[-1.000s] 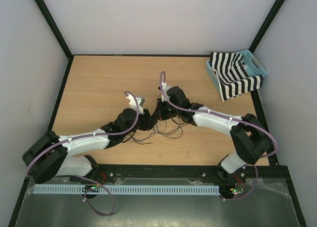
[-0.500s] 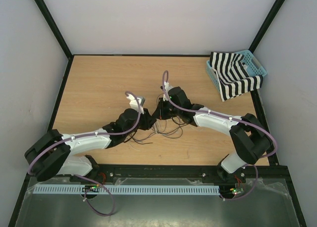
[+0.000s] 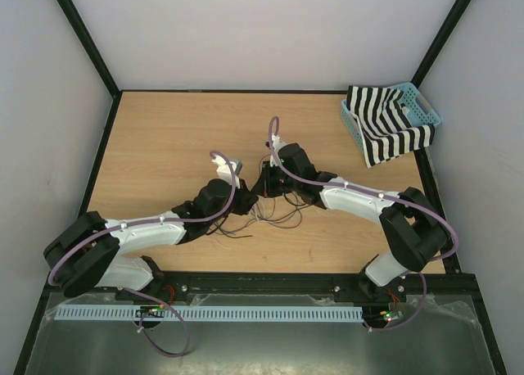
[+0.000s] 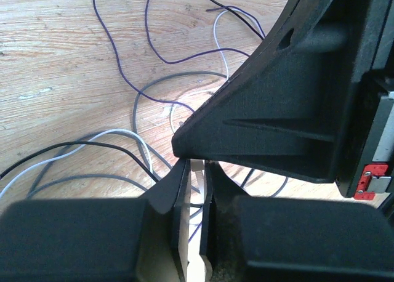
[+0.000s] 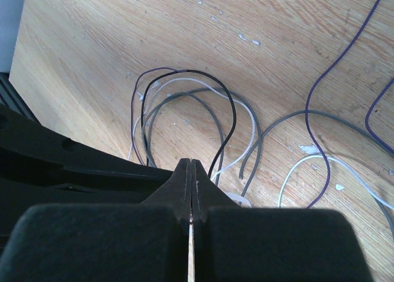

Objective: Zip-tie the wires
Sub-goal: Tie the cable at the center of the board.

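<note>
Left gripper [image 4: 197, 169] has crept toward 3 o'clock and narrowed, now nose to nose w/ right gripper [image 5: 191, 165] near table [image 3: 164, 137] centre.
The zip tie [image 4: 196, 174], a pale strip, stands in the narrow slot btw. left fingers; if they already pinch it, cannot tell. Right fingers are clenched on same strip, thin pale line seen btw. them. The wires [image 5: 188, 71] lie loose on the wood under both grippers, loops spreading to approx. 6 o'clock. Blue basket [image 3: 426, 105] w/ striped cloth [image 3: 385, 129] sits well apart, at 2 o'clock corner.
</note>
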You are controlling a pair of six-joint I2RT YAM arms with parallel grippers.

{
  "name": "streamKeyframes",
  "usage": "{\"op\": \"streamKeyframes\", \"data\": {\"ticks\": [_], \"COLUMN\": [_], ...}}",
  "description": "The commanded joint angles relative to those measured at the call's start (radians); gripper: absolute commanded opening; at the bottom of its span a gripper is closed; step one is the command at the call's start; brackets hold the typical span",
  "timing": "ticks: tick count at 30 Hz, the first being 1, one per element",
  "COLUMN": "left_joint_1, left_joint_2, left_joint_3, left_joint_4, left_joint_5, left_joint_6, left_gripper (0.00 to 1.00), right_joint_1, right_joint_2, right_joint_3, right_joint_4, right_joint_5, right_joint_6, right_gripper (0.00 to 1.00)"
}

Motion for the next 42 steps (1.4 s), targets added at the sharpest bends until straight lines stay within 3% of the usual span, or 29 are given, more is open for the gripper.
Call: {"op": "streamKeyframes", "data": {"ticks": [1, 4, 42], "left_joint_1": [-0.013, -0.026, -0.136], "left_joint_2": [-0.001, 0.004, 0.070], "left_joint_3": [0.026, 0.014, -0.005], "left_joint_4": [0.053, 0.051, 0.028], "left_joint_5": [-0.004, -0.003, -0.035], "left_joint_6": [0.013, 0.005, -0.044], "left_gripper": [0.10, 0.00, 0.00], "right_joint_1": [-0.007, -0.014, -0.083], "right_joint_2": [-0.028, -0.027, -0.020], "right_joint_3": [-0.003, 0.016, 0.178], "right_joint_4": [0.027, 0.014, -0.052], "right_joint_5": [0.000, 0.003, 0.036], "right_joint_6": [0.007, -0.003, -0.063], "right_gripper": [0.00, 0.00, 0.00]}}
